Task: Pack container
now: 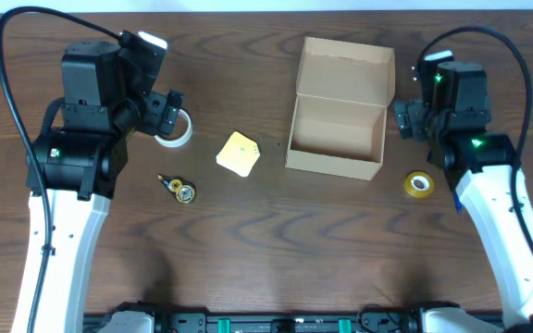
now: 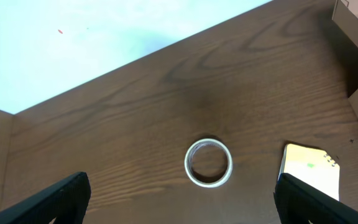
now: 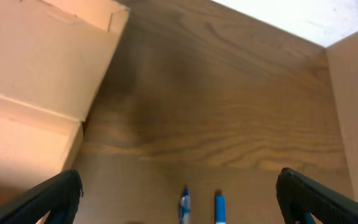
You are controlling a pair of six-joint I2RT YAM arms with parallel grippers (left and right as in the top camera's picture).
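- The box (image 1: 333,165) sits on the table (image 1: 276,250) at centre right. Its mouth faces up, its flap (image 1: 345,69) is thrown back on the far side, and nothing shows inside it.
- Your left claw (image 1: 167,111) is spread wide and holds nothing. The white roll (image 2: 209,163) lies flat, hole up, straight ahead of it. In the left wrist view the roll is centred between the two fingers (image 2: 61,196) and touches neither.
- The roll is round, so it has no long axis to line up with, and any wrist turn should do. Judged from here, the coming move is the right claw's, toward the yellow roll.
- From that claw the box lies off to the right, past the pad (image 1: 238,153). A carry would have to cross over the pad.
- Your left arm is folded in, with the wrist pitched down toward the table and aimed at the far edge.
- Your right claw (image 1: 403,118) is also fully open and empty. It sits just beside the box's right wall without touching it.
- The yellow roll (image 1: 419,183) lies near the right arm, on the near side of the claw and outside the wrist view. The right arm is the closer one for that roll and for the box.
- The right wrist is tipped down, with the box wall filling the left of its view.
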